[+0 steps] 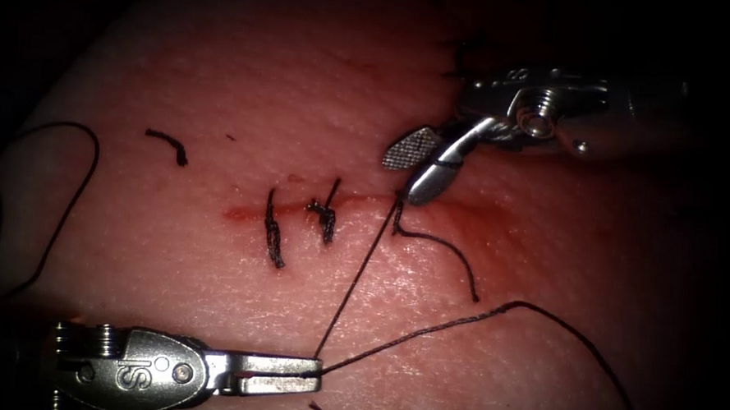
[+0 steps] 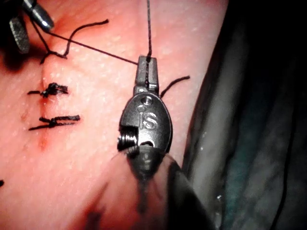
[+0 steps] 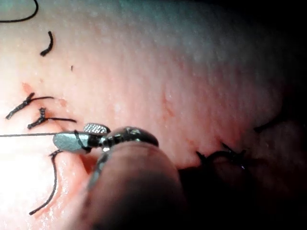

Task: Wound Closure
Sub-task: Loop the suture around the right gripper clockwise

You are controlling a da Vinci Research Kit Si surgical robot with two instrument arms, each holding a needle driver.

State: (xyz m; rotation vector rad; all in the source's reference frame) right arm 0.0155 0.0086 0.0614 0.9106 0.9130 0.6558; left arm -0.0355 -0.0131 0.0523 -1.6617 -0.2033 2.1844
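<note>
The cut (image 1: 299, 210) runs across the tissue (image 1: 223, 75) with two tied stitches (image 1: 275, 234) on it. My left tool (image 1: 317, 369) lies low on the left, jaws shut on the thread (image 1: 358, 279). That thread runs taut up to a stitch point at the cut. My right tool (image 1: 399, 179) hovers just over that point with its jaws open, and a dark strand crosses its lower jaw. A short tail (image 1: 449, 250) curls off to the right. In the left wrist view the left tool (image 2: 147, 60) pinches the thread. The right tool (image 3: 72, 134) stands open at the taut strand.
A long slack thread (image 1: 541, 311) trails from the left tool's tip toward the lower right. Another loop (image 1: 69, 200) lies at the tissue's left edge. A cut thread end (image 1: 170, 143) rests above the cut. Older stitches (image 1: 458, 57) sit behind the right tool.
</note>
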